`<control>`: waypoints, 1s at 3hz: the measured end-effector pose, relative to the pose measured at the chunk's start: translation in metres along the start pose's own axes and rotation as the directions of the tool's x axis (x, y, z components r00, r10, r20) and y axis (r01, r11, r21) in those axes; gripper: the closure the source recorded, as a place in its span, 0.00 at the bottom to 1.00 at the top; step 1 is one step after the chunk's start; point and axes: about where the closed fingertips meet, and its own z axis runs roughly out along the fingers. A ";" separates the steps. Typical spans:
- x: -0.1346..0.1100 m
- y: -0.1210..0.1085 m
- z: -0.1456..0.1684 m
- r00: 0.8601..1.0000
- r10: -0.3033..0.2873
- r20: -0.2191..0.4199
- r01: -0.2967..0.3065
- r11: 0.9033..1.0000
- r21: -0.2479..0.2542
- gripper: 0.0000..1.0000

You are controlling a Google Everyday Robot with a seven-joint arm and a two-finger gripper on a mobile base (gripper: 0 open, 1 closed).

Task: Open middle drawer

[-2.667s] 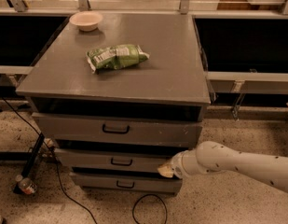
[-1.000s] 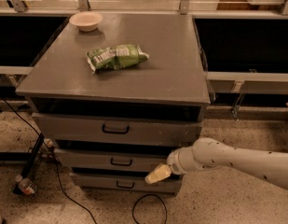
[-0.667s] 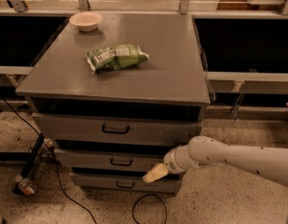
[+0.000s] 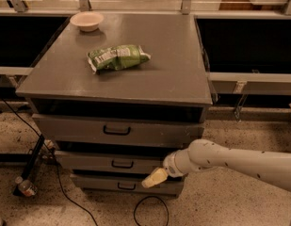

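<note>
Camera view shows the middle drawer (image 4: 88, 161) as the second of three grey fronts in the cabinet. It runs left to right, with a dark gap above it and its small black handle (image 4: 122, 164) at centre. Its front sits close to the cabinet, so I judge the drawer not yet pulled out.

The gripper (image 4: 154, 178) hangs below and to the right of that handle, at about the seam between the middle drawer and the bottom drawer (image 4: 102, 183). It is near the handle but apart from it. Whether the gripper is wide or narrow cannot be told here, and it holds nothing that I can see. The white arm (image 4: 230, 161) reaches in from the right, roughly along the drawer's long axis.

To take the handle, the gripper would need to go up and to the left, then pull toward the camera, square to the front. Gripping too low risks catching the bottom drawer instead.

Above, the taller top drawer (image 4: 69, 126) has a wider handle. A green bag (image 4: 117, 57) and a pale bowl (image 4: 86, 20) lie on the surface (image 4: 173, 69), well away from the work.
</note>
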 end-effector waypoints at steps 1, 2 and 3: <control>0.000 0.000 0.000 1.000 0.000 0.000 0.000 1.000 0.000 0.00; 0.026 0.011 -0.031 1.000 0.008 -0.005 -0.008 1.000 0.001 0.00; 0.026 0.011 -0.031 1.000 0.008 -0.004 -0.008 1.000 0.001 0.00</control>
